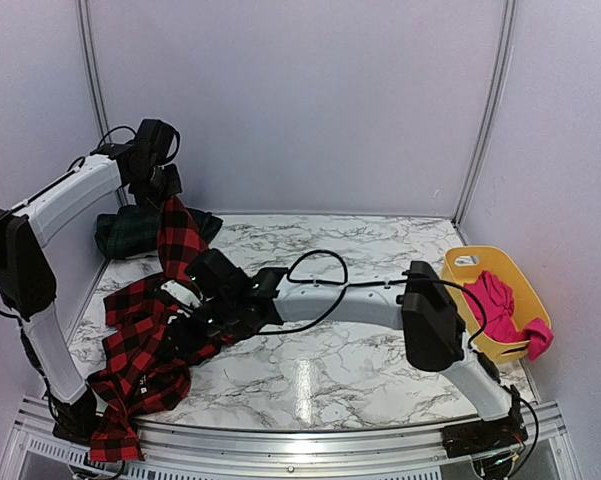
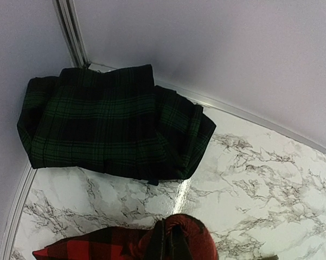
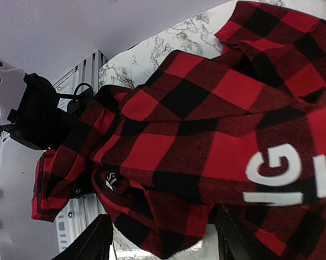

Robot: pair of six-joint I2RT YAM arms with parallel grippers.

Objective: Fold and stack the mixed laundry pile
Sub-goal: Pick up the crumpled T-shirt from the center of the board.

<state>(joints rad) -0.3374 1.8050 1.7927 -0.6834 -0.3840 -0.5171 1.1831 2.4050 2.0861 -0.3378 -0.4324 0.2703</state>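
Three garments: one checked garment (image 1: 140,350) at the table's (image 1: 360,360) near-left corner, pinched by the left gripper (image 1: 165,193); one plaid garment (image 1: 130,232) far-left; one pink garment (image 1: 495,300) in the tub (image 1: 525,268), right edge. Only the right wrist view shows white letters (image 3: 274,173) and the right gripper (image 3: 163,233) spread wide.

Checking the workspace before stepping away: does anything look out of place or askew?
The red-and-black checked garment sprawls unfolded, one end spilling over the near left edge of the marble table. The magenta-pink garment droops over the yellow plastic tub's rim. The dark green plaid garment lies folded.
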